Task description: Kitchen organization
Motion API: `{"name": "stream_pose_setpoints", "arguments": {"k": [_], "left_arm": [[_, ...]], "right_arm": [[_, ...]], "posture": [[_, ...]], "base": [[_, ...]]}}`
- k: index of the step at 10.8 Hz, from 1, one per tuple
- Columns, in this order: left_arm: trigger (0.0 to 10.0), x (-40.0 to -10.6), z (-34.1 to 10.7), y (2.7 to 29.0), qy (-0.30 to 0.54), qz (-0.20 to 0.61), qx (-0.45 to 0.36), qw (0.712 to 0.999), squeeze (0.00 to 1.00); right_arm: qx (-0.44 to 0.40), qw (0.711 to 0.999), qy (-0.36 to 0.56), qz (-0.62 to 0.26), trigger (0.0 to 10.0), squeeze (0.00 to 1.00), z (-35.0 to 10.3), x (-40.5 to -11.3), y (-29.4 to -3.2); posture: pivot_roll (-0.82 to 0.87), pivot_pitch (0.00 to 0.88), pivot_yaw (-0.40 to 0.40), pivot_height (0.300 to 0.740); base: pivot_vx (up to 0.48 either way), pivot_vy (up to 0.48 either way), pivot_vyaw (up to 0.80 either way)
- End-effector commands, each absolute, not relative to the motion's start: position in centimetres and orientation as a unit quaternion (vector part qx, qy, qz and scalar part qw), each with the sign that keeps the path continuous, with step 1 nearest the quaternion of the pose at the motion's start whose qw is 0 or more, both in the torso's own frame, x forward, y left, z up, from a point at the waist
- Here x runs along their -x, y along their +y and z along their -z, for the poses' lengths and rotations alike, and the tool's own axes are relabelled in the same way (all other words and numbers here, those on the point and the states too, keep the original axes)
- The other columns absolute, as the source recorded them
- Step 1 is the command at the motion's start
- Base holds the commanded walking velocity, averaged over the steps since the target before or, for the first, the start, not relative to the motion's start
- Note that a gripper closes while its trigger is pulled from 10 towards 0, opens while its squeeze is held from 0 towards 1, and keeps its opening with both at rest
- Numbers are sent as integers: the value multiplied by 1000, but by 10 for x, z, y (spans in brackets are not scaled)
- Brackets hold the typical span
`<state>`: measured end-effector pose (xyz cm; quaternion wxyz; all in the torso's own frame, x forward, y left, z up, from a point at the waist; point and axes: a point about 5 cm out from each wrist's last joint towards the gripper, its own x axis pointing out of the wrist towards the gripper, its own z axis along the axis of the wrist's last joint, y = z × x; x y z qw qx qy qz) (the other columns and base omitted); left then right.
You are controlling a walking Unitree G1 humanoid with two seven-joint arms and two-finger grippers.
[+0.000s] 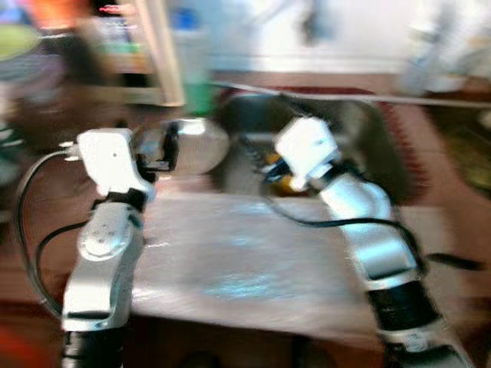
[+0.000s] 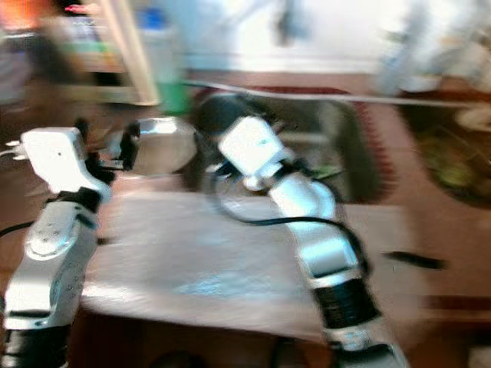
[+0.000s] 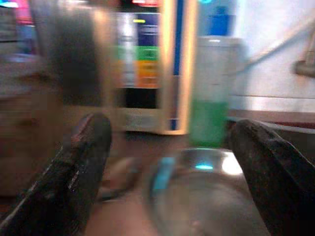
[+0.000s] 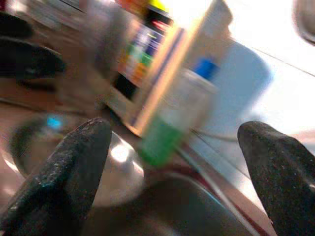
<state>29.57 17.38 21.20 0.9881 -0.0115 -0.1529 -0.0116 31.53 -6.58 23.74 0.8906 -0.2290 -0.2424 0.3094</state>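
The left end effector, fingers spread wide and gripping nothing, sits right at the steel bowl on the counter beside the sink. The bowl looks rigid, light and slick, so it is probably best pinched at the rim. Behind it stands a green-bottomed bottle. The right end effector, also open and empty, hangs over the sink's near edge.

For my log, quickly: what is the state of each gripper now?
Left gripper: open, holding nothing, aimed at the steel bowl.
Right gripper: open, holding nothing, over the sink.
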Motion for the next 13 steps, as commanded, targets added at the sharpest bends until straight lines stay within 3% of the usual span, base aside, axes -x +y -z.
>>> {"name": "stream_pose_setpoints", "arguments": {"k": [1,10,13], "left_arm": [[10000,-294,-217,168,-162,26,11,986,0],[10000,-293,-210,163,-158,36,-13,987,0],[10000,-315,-204,171,-139,14,-18,990,0]], "right_arm": [[236,891,-249,-298,10000,710,-241,-316,-72],[240,892,-252,-290,10000,710,-243,-320,-77],[212,875,-242,-362,10000,710,-243,-309,-63]], "posture": [[-91,197,63,740],[-88,191,63,740],[-92,200,64,740]], "base": [[0,465,0],[0,0,0],[0,0,0]]}}
